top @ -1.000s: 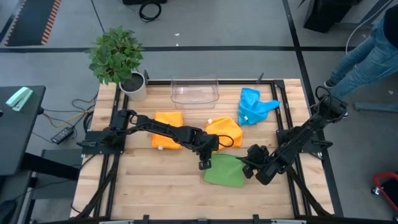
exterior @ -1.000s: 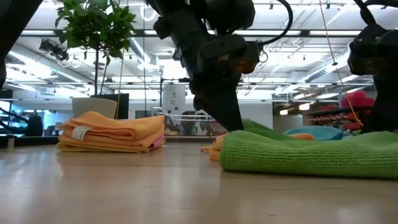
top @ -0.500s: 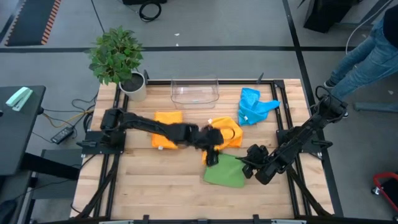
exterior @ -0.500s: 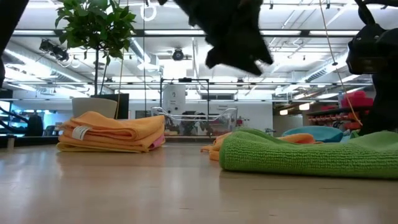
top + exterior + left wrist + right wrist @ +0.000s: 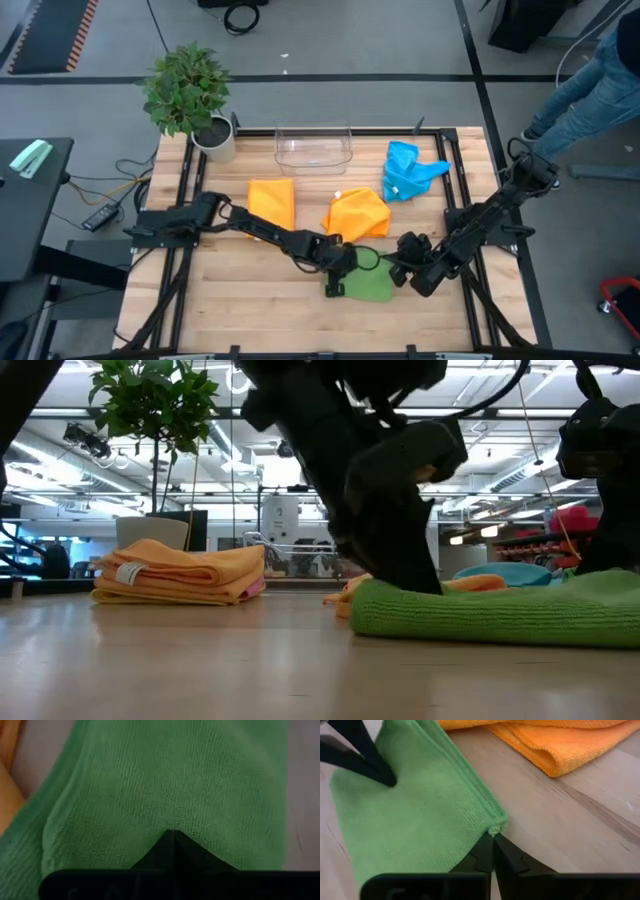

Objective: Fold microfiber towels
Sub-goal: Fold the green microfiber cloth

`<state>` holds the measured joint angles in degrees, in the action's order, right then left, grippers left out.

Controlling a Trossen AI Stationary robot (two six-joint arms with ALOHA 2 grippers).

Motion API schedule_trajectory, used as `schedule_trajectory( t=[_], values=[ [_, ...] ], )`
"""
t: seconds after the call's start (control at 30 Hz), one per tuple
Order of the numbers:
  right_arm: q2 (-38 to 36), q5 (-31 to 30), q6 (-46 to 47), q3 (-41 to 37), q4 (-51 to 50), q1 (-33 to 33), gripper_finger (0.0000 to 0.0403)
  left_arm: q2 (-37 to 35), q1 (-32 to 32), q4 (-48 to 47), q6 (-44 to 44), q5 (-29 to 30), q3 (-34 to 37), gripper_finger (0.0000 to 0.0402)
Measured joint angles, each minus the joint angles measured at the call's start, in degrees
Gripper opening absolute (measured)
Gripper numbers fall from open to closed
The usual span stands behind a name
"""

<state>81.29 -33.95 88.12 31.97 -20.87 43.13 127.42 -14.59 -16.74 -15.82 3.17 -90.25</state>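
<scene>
Left end effector (image 5: 336,283) is back down on the green towel (image 5: 365,282) at its nine o'clock edge, fingers pinched together with their tips pressed into the pile; the left wrist view shows only the closed tips against green cloth, so whether a layer is caught between them cannot be told. Half a second ago this end effector was lifted and spread above the towel's twelve o'clock edge; a second ago it stood at the towel's back edge, near eleven o'clock. The towel now lies narrower and doubled, its stacked edges showing in the right wrist view, which suggests one fold is laid and is being pressed flat or re-gripped for the next. Right end effector (image 5: 399,270) stays clenched on the towel's three o'clock corner, anchoring it. Around it on the tabletop (image 5: 240,300), a loose orange towel (image 5: 358,214) lies at twelve o'clock, just beside the green one, a folded orange towel (image 5: 271,205) at ten o'clock, a crumpled blue towel (image 5: 408,170) farther toward one o'clock.
</scene>
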Motion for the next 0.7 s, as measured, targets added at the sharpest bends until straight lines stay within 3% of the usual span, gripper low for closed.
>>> schedule_trajectory(
  t=[0.27,0.47,0.6,0.7],
  values=[
    [-2.6,3.7,0.4,0.2,-1.3,-0.8,0.0103,0.2,0.8,-0.7,-0.1,0.0,-0.1,0.0011],
    [-12.0,3.7,0.4,0.2,-5.9,-1.0,0.0147,0.2,1.0,-0.8,-0.1,0.0,-0.1,0.0008],
    [-15.5,-1.1,2.1,0.2,-1.7,0.6,0.0130,0.2,1.0,-0.7,-0.1,0.0,-0.1,0.0012],
    [-10.1,-3.8,1.9,0.4,4.9,1.4,0.0060,0.2,1.0,-0.7,-0.1,0.0,-0.1,0.0006]
  ],
)
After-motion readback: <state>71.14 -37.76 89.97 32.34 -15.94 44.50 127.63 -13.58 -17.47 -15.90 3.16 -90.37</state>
